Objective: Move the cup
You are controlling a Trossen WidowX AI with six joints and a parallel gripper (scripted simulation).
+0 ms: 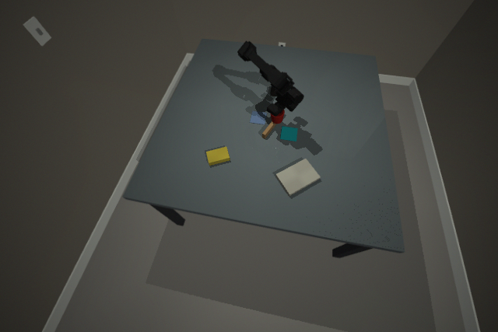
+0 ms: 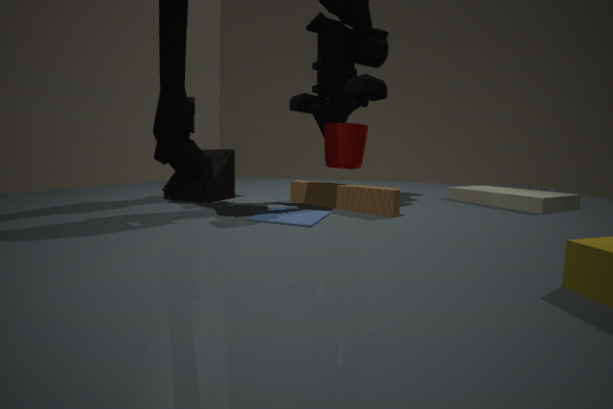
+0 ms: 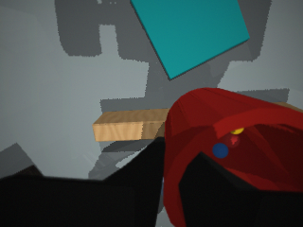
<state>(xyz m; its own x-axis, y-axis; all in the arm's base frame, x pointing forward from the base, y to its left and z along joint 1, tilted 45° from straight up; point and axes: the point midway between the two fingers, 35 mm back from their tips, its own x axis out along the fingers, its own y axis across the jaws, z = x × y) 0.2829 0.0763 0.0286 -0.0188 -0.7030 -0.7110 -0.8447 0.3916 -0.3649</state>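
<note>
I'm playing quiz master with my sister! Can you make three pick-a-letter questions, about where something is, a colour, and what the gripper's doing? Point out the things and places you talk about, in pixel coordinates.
1. Where is the red tapered cup?
A) on the blue square pad
B) in the air
C) on the yellow block

2. What colour is the pad nearest the white slab?
A) red
B) yellow
C) teal

3. The black gripper is:
A) shut on the cup
B) wide open
C) shut on nothing

1 B: a gap shows under the cup [image 1: 277, 117] [image 2: 345, 146] [image 3: 204, 106].
2 C: the teal square pad [image 1: 289, 134] [image 3: 199, 35] lies nearest.
3 A: the gripper's [image 1: 276, 113] [image 2: 338, 125] [image 3: 172, 153] fingers pinch its wall.
</note>
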